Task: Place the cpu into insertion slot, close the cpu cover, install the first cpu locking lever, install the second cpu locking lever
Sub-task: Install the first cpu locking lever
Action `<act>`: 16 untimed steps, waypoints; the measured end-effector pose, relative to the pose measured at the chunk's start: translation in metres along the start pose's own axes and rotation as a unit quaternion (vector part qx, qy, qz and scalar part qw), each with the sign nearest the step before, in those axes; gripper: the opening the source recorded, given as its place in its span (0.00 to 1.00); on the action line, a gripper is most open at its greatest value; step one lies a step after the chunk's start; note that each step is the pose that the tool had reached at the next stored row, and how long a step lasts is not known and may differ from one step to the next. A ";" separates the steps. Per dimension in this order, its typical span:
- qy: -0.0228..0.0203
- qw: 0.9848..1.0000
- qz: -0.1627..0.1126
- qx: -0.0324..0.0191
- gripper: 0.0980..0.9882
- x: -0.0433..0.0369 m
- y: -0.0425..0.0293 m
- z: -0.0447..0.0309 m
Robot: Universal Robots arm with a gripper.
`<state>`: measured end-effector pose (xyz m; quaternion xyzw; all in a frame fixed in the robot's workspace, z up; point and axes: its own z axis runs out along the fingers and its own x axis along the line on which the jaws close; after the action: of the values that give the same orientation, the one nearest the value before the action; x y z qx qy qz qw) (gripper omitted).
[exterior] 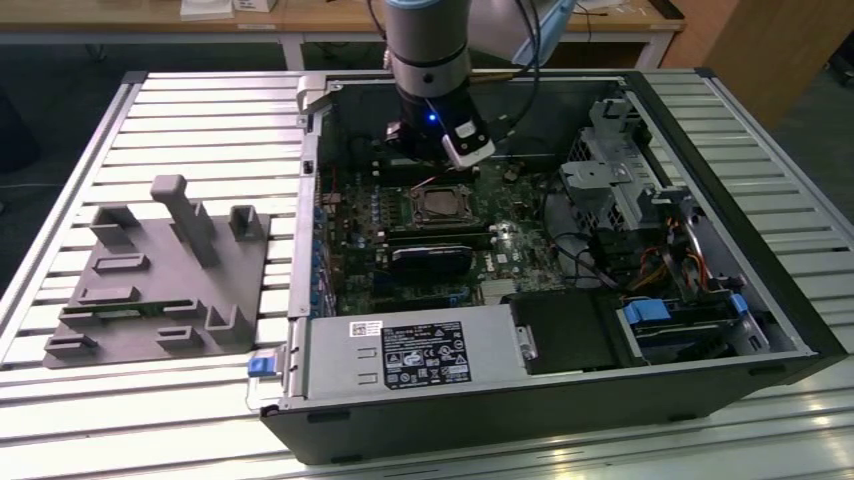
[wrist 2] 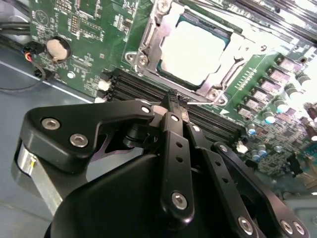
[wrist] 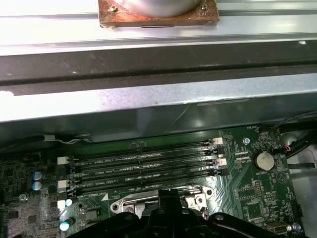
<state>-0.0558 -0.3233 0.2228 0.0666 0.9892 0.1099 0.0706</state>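
- The tool [wrist 2: 171, 100], black, hangs at the end of the arm [exterior: 430, 60]. Its fingertips are drawn together with no gap showing, and I cannot tell whether they pinch anything.
- Its tip is over the memory slots [wrist: 143, 171], just beside the insertion slot [wrist 2: 136, 58]. A thin silvery rod [wrist 2: 203, 102] runs from the tip along the socket's edge.
- The cpu [wrist 2: 195, 47], 1 pale square, lies flat in the socket. The cpu cover [wrist 2: 153, 29] lies down round its face as a silvery frame.
- On the green board [wrist: 257, 191] there are 4 long black memory slots side by side and 1 round coin cell [wrist: 263, 159].
- The computer case [exterior: 787, 330] lies on its side with the upper face open, so the space above the board is free.
- The grey case wall [wrist: 148, 104] rises just beyond the memory slots, near the tool.
- In the exterior view, 1 dark card [exterior: 430, 258] lies near the socket, and 1 labelled power unit [exterior: 414, 352] sits along the case's near edge.
- The case rests on a slatted metal table [exterior: 200, 110].
- 1 grey fixture plate [exterior: 160, 270] with upright blocks lies at the exterior view's left, apart from the case.
- Wooden desks [exterior: 334, 15] stand behind the table.
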 end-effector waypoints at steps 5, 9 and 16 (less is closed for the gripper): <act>-0.020 1.000 -0.004 -0.003 0.01 0.0026 -0.0010 0.0030; -0.023 1.000 -0.005 -0.003 0.01 0.0033 -0.0017 0.0071; -0.024 1.000 -0.006 0.001 0.01 0.0044 0.0016 0.0113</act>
<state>-0.0581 -0.3187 0.2116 0.0635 0.9877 0.1073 0.0945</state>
